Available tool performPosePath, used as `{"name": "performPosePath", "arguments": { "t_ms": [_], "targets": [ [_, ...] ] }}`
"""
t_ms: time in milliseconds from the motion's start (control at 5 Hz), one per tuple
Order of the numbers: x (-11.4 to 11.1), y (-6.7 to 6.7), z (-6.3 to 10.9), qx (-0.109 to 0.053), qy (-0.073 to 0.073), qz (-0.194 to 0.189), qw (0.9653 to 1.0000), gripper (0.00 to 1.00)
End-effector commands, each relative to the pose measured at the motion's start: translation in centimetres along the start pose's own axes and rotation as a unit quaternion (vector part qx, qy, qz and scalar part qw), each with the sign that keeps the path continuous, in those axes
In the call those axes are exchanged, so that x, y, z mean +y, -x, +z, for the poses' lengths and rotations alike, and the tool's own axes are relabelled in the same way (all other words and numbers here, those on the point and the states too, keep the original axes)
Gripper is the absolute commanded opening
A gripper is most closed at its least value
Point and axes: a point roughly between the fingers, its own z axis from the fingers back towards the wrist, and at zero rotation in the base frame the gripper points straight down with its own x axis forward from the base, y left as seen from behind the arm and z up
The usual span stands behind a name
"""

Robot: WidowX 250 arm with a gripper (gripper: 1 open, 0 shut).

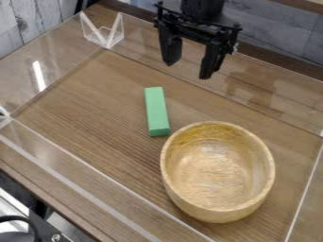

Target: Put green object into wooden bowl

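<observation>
On the counter (86,121), the bowl (217,173) sits toward the near edge with the green block (157,112) just beside its far-left rim, bare wood stretching left of both, and beyond them the gripper (194,61) hangs wide open, holding nothing.

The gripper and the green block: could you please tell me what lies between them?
Only bare tabletop shows between the gripper and the green block, in the camera view.

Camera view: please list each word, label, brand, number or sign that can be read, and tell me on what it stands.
No text can be read.
Green block: no marking visible.
Wooden bowl: no marking visible.
</observation>
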Motion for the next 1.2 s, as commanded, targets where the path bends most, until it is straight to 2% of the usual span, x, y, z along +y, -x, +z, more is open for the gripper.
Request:
{"name": "performPosePath", "arguments": {
  "t_ms": [0, 200, 400, 600, 800, 1000],
  "targets": [
    [0.0, -0.4, -0.1, -0.003, -0.002, -0.020, 0.9998, 1.00],
    [0.1, -0.4, 0.9, -0.007, 0.000, -0.022, 0.9997, 1.00],
    [0.1, 0.0, 3.5, -0.017, 0.002, -0.036, 0.9992, 1.00],
    [-0.2, 0.7, 4.7, -0.024, 0.001, -0.043, 0.9988, 1.00],
    [-0.6, 1.0, 5.0, -0.017, 0.000, -0.046, 0.9988, 1.00],
    [-1.6, 0.6, 4.0, -0.008, 0.002, -0.029, 0.9995, 0.00]
  ]
}}
